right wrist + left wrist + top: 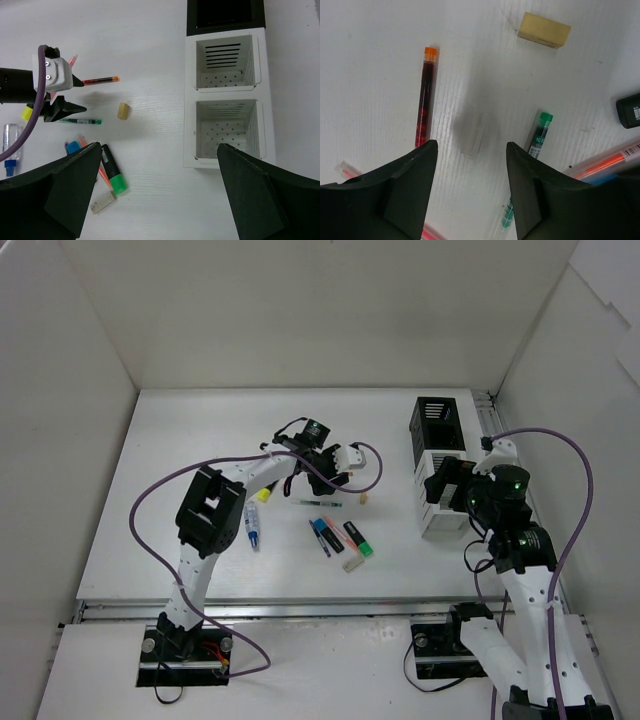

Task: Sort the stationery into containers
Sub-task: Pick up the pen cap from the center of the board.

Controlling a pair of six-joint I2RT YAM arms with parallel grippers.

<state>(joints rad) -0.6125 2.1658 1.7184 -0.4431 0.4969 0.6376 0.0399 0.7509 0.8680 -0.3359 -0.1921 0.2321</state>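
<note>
- Left gripper hangs low over the desk with its fingers spread apart and pinching nothing.
- In the gap between them lies what looks like a small clear piece; I cannot name it.
- On one side of the gap lies a red pen with an orange cap, and on the other side a green-capped pen.
- A beige eraser lies beyond them, apart from both pens.
- Right gripper is spread wide and holds nothing. It hovers at the near end of the white container.
- This container has two compartments, and the black container joins it at the far end.
- A green highlighter, a blue highlighter and a pale eraser lie close together on the desk.
- A white-blue tube and a yellow highlighter lie further toward the left arm's side.
- All this stationery is on the desk, well apart from the containers.
</note>
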